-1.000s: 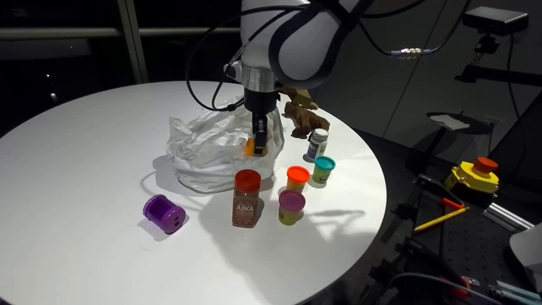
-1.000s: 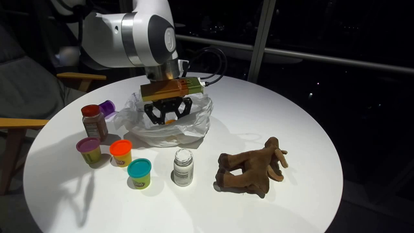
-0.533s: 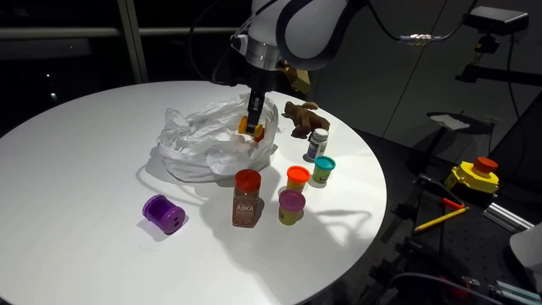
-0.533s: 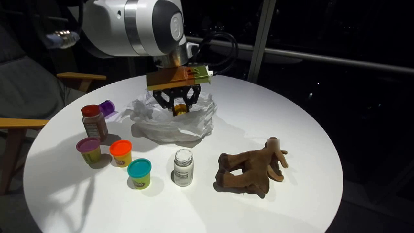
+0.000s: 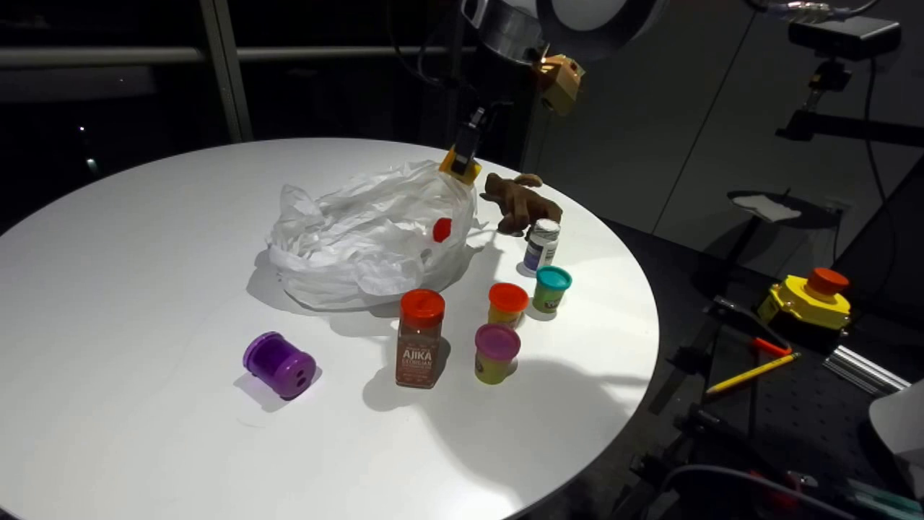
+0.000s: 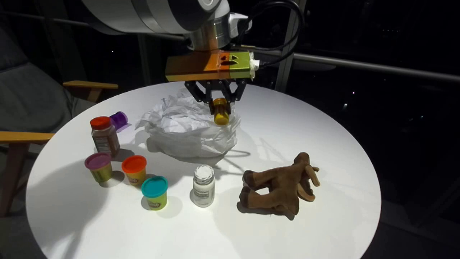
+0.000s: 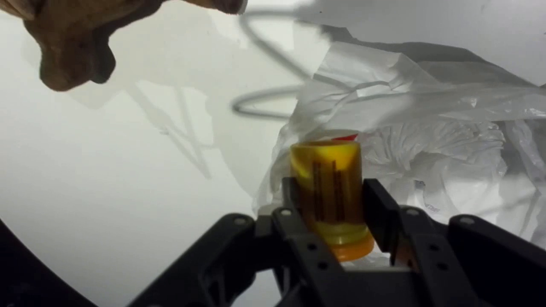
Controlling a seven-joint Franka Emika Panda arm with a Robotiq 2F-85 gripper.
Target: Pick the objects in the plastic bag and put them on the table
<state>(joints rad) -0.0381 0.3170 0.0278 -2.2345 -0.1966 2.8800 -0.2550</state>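
My gripper (image 6: 220, 107) is shut on a yellow tub (image 6: 221, 117) with an orange lid. It holds the tub upright above the rim of the white plastic bag (image 6: 179, 126). In the wrist view the tub (image 7: 328, 183) sits between both finger pads, lid toward the palm. The crumpled bag (image 5: 354, 245) stands open on the white round table (image 5: 144, 289). A red thing (image 5: 442, 230) shows at the bag's side in an exterior view, and a sliver of red (image 7: 346, 137) shows behind the tub in the wrist view. The rest of the bag's contents is hidden.
On the table stand a jar with a red lid (image 5: 419, 347), tubs with purple (image 5: 497, 354), orange (image 5: 507, 303) and teal (image 5: 550, 289) lids, and a white bottle (image 6: 203, 187). A purple container (image 5: 280, 365) and a brown plush toy (image 6: 280, 187) lie there too.
My gripper has taken the yellow tub out of the bag, lifted it and carried it toward the plush toy's side. The red thing at the bag's side is now more exposed.
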